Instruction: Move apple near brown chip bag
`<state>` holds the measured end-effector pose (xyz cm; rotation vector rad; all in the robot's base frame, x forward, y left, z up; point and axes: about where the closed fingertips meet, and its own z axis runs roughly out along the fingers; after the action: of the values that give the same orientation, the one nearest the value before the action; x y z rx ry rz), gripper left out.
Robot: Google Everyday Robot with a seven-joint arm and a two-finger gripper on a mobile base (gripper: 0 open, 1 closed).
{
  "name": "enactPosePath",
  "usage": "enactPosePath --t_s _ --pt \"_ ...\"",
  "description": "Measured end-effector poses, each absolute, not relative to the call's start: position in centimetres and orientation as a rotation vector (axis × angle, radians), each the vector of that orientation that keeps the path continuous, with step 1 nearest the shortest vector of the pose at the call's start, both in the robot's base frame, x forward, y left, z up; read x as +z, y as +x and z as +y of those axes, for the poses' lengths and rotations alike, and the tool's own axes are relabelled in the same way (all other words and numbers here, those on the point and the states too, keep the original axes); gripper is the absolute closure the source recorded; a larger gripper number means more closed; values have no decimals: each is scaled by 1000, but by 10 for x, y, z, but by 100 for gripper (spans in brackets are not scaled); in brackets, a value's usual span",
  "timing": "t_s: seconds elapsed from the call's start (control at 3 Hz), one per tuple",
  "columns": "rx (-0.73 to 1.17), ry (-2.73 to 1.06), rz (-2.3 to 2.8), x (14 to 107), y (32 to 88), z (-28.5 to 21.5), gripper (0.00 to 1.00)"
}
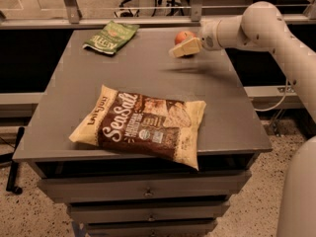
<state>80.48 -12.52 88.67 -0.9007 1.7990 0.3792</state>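
Note:
The apple [182, 35] is small, round and red-orange, at the back right of the grey table [148, 68]. My gripper [180, 44] reaches in from the right and is open at the apple, with one cream finger [186, 48] across its front and the other hidden behind it. The apple sits on the tabletop, and a shadow lies below it. The brown chip bag [140, 126], dark brown with pale yellow ends and "Sea Salt" script, lies flat at the front middle of the table, well apart from the apple.
A smaller green bag [111, 36] lies at the back left of the table. My white arm [266, 28] runs along the right side. Drawers [148, 191] sit under the tabletop. A rail and chair legs stand behind the table.

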Motion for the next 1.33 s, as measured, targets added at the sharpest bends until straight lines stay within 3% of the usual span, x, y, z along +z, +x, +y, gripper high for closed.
enactPosePath --t_s 0.33,0.67,1.33 --pt "369 -856 1796 879 827 -136 0" --pt "355 -826 1801 872 840 -145 16" --pt "429 -841 1798 867 831 -133 63"
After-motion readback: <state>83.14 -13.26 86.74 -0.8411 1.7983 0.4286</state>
